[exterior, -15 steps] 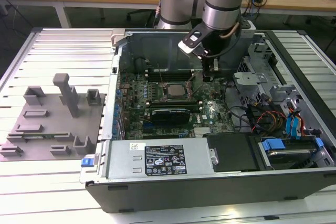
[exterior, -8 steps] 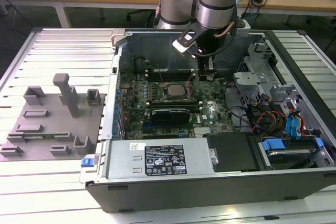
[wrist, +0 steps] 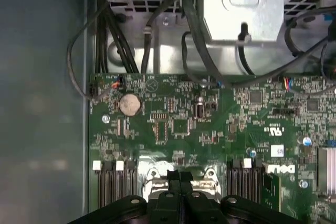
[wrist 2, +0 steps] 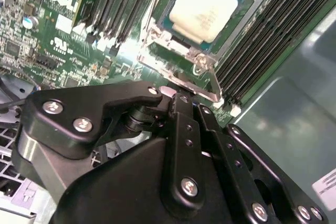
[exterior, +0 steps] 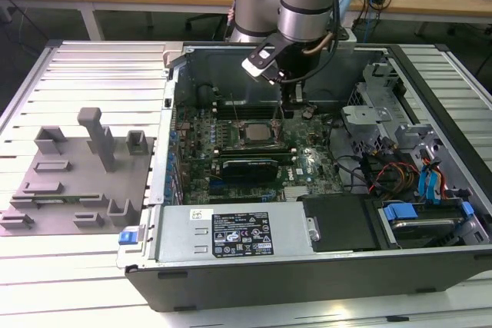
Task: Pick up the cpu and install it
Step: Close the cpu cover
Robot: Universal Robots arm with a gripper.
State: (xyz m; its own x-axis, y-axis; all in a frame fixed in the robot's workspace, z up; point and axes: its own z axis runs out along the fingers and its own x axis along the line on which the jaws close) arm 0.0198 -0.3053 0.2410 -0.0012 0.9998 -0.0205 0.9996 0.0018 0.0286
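Silver-topped cpu (wrist 2: 207, 6) lies flat in its socket frame (wrist 2: 173, 74), mid-way across the green board (wrist: 178, 124) inside the open computer case (exterior: 307, 276). Black hand (wrist: 180, 176), fingers pressed together, hangs just beside that frame.

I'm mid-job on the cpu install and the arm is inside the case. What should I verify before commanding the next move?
1. The cpu lies inside the socket frame: ok.
2. The cpu sits level in the socket frame: cannot tell.
3. The fingers are shut with nothing between them: ok.
4. The gripper is apart from the cpu, over the socket frame's edge: ok.
5. The metal lever is latched: cannot tell.
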